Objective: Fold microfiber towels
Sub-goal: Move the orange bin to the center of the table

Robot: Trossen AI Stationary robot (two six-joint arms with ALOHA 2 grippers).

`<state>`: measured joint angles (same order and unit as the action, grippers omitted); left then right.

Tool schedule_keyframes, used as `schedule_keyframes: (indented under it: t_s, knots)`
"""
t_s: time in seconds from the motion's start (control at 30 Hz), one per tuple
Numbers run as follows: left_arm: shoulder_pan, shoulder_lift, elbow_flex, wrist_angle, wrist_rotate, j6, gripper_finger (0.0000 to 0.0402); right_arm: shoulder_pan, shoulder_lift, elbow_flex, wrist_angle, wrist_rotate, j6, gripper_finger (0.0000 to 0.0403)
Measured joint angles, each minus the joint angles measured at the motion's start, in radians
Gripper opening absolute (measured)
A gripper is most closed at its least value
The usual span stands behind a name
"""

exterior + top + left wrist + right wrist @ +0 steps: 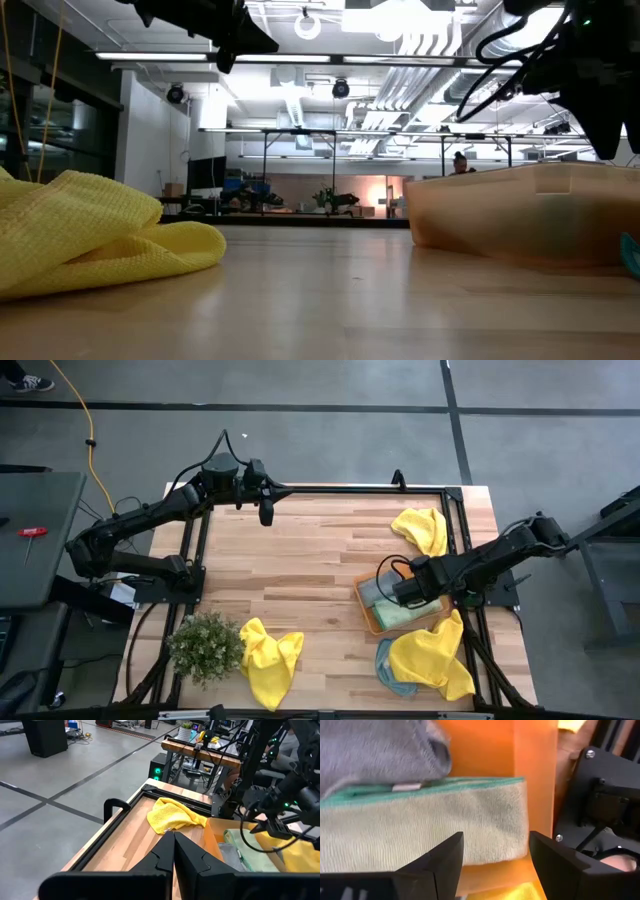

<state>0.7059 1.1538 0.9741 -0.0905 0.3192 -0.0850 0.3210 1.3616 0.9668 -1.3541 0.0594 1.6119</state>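
Right gripper (492, 865) hangs directly over the orange tray (362, 598), jaws about half open and holding nothing, and just below the fingertips lies the folded pale green towel (420, 825), flat in the tray with a grey-blue towel (380, 750) folded beside it. The green one's long axis runs crosswise to the fingers, so the jaws are spread along its length near one end, close to the tray wall. Stepping outward from the tray: a yellow towel (432, 663) lies crumpled just on the near side, draped over a light blue towel (385, 665); another yellow towel (422, 528) sits loose just past the tray's far side; a third yellow towel (270, 658) lies well off beside the potted plant (206, 645). My guess is the right arm takes the next cloth, being nearer to both neighbours. Farthest from the tray, the left gripper (173, 851) waits at the table's back edge, fingers pressed together, empty.
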Motion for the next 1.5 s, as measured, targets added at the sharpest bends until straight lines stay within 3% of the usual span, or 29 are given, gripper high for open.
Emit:
schedule_keyframes:
  t_s: [0.13, 0.33, 0.57, 0.7, 0.93, 1.23, 1.5]
  knots:
    - [0.0, 0.0, 0.0, 0.0, 0.0, -0.016, 0.0, 0.036, 0.0, 0.0, 0.033, 0.003, -0.066, 0.0215]
    - [0.0, 0.0, 0.0, 0.001, 0.008, -0.018, 0.0, 0.067, 0.0, 0.0, 0.324, 0.045, -0.143, 0.0215]
    - [-0.009, 0.0, 0.0, 0.002, 0.011, -0.035, 0.0, 0.065, 0.059, 0.001, 0.497, 0.02, -0.15, 0.0203]
    - [-0.009, 0.0, 0.0, 0.003, 0.011, -0.035, 0.0, 0.068, 0.12, 0.0, 0.587, -0.026, -0.155, 0.0153]
    - [-0.009, 0.0, 0.0, 0.004, 0.011, -0.035, 0.0, 0.068, 0.165, 0.0, 0.693, -0.008, -0.156, 0.0011]
    - [-0.008, 0.0, 0.0, 0.005, 0.011, -0.034, 0.0, 0.068, 0.186, 0.001, 0.787, -0.041, -0.167, 0.0005]
    - [-0.008, -0.003, 0.0, 0.007, 0.011, 0.01, 0.0, 0.003, 0.289, 0.0, 0.907, -0.045, -0.21, 0.0001]
